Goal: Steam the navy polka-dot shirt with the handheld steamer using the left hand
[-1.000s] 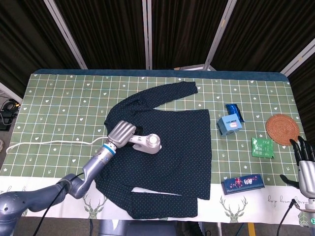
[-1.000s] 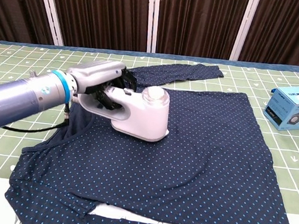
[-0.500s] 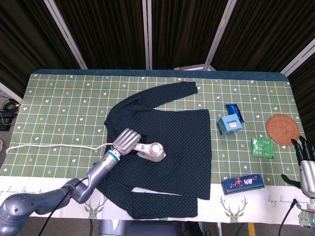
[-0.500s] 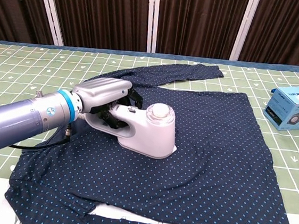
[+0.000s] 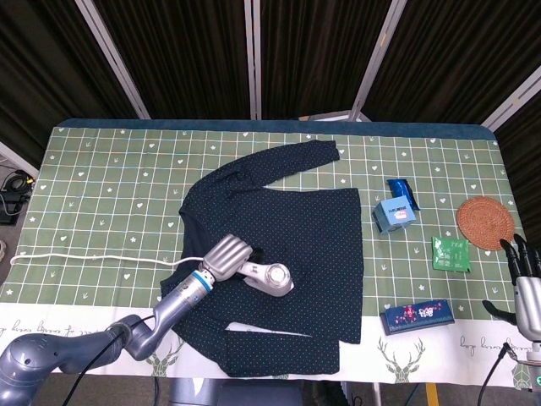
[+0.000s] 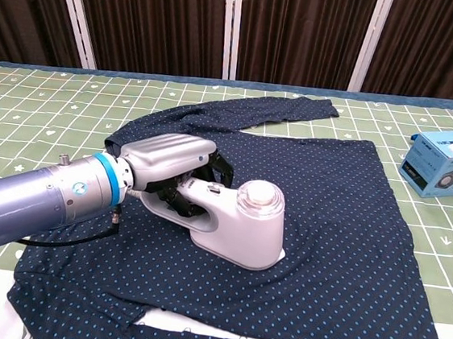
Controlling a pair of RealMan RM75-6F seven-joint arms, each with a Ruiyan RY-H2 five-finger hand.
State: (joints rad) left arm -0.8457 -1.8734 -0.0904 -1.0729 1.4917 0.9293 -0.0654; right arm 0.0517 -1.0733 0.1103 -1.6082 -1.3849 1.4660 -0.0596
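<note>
On the shirt's lower middle, the left hand (image 6: 167,157) is gripping the white handheld steamer (image 6: 237,223), pressing its head onto the navy polka-dot shirt (image 6: 342,222). At the table's right edge, the right hand (image 5: 525,283) is hanging, fingers seemingly apart, holding nothing.

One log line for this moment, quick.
left robot hand: grips steamer | steamer: flat on shirt, lower middle | right robot hand: idle at table's right edge, holding nothing | stage: steaming underway

Shirt (image 5: 287,228): navy, light-blue polka dots. Handheld steamer (image 6: 237,223): white. Tablecloth (image 5: 110,186): green, white grid with hearts. Small box (image 5: 395,215): light blue. Coaster (image 5: 484,222): brown, woven.
</note>
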